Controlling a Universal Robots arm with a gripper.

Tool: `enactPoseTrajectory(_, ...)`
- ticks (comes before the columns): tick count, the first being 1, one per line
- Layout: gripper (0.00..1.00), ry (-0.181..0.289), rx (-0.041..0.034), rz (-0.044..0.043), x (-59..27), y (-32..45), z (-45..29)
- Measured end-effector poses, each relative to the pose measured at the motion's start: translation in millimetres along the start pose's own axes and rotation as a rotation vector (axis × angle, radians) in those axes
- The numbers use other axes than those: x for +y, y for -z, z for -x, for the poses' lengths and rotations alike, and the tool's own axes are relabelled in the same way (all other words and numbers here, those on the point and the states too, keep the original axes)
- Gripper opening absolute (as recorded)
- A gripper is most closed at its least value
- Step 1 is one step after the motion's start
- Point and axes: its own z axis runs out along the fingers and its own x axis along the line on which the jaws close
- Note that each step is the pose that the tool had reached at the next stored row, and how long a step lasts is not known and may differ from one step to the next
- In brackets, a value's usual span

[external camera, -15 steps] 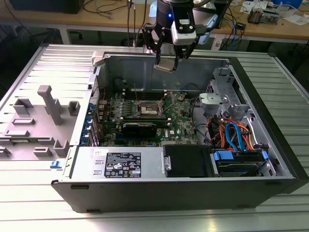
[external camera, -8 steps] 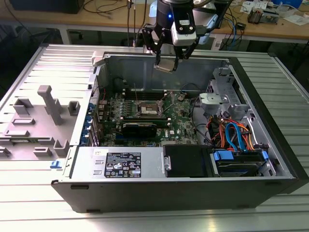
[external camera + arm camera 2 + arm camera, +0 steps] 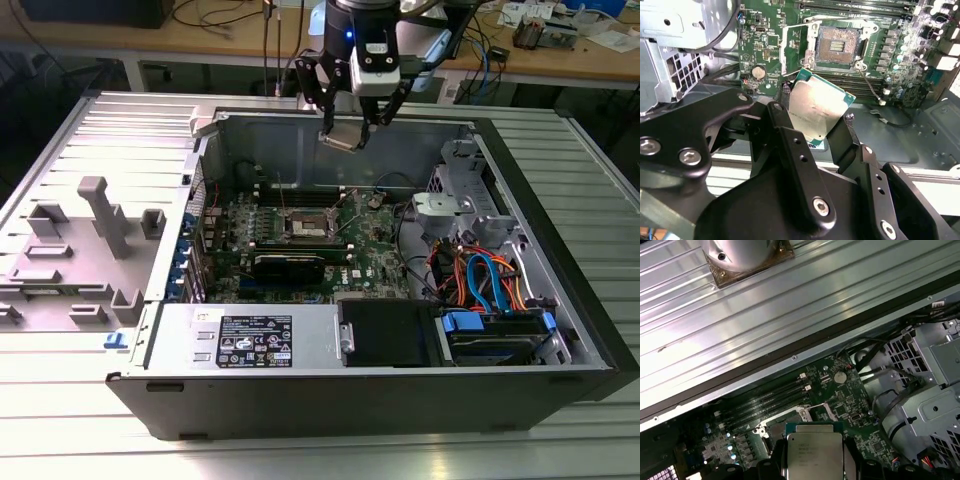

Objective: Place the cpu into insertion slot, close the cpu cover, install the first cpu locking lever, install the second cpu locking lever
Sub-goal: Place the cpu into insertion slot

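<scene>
The tool (image 3: pixel 347 130), clamped on the cpu (image 3: pixel 815 107) by its edges, holds it tilted above the insertion slot (image 3: pixel 837 45).

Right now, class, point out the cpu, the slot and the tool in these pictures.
cpu (image 3: pixel 815 112): second wrist view, middle of its silver top.
slot (image 3: pixel 837 46): second wrist view, its dark centre.
tool (image 3: pixel 346 130): exterior view, midway between the fingertips gripping the cpu.

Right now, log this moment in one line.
gripper: shut on cpu | cpu: held above board, not seated | slot: empty
</scene>
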Motion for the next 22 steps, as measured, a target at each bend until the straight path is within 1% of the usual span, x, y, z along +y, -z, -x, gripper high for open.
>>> enactPoseTrajectory(3,0.55,-0.016,-0.0014,0.0003,-0.3,-0.6,-0.5)
enactPoseTrajectory(16,0.55,-0.021,-0.0018,0.0004,-0.3,-0.7,-0.5)
enactPoseTrajectory(20,0.55,-0.046,-0.0041,0.0009,-0.3,-0.9,-0.5)
enactPoseTrajectory(22,0.55,-0.067,-0.0059,0.0012,-0.3,-1.0,-0.5)
